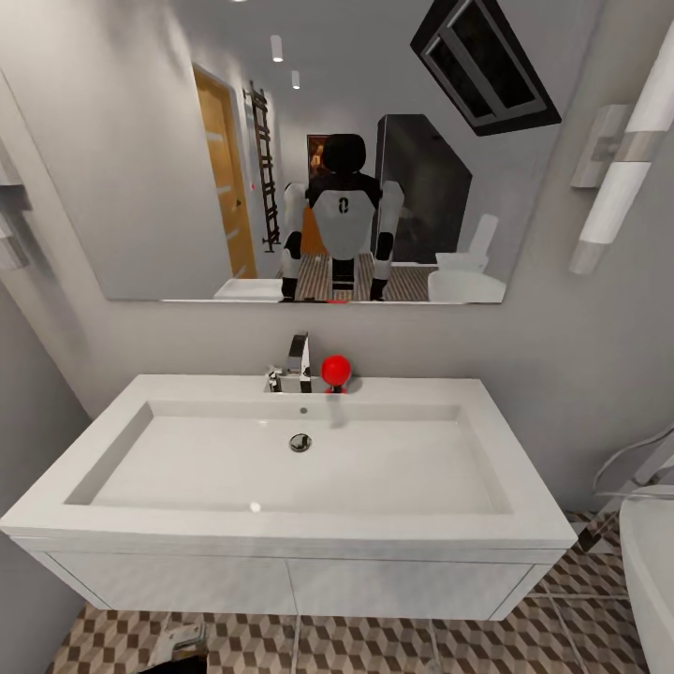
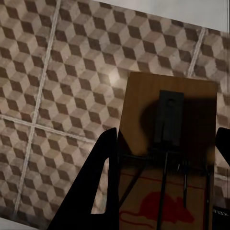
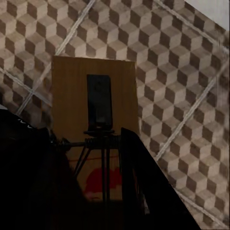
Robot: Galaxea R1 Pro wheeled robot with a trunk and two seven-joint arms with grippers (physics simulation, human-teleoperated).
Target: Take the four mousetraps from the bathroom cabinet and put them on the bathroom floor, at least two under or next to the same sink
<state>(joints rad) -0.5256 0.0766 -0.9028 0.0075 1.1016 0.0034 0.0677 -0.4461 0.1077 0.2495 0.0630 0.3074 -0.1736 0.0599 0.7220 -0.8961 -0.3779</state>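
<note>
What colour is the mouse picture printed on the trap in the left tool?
Red, on the mousetrap's tan wood; it shows best in the left wrist view.

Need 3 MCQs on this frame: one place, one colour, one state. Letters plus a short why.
1. Where is the red ball?
A. in the basin
B. on the sink ledge beside the faucet
C. on the floor

2. Colour of the print on the mousetrap in the left wrist view?
A. red
B. blue
C. green

3. What is between the right gripper fingers?
A. nothing
B. a towel
C. a mousetrap

B: it sits right of the faucet.
A: a red mouse shape shows.
C: the fingers flank a trap above the bathroom floor.
</note>
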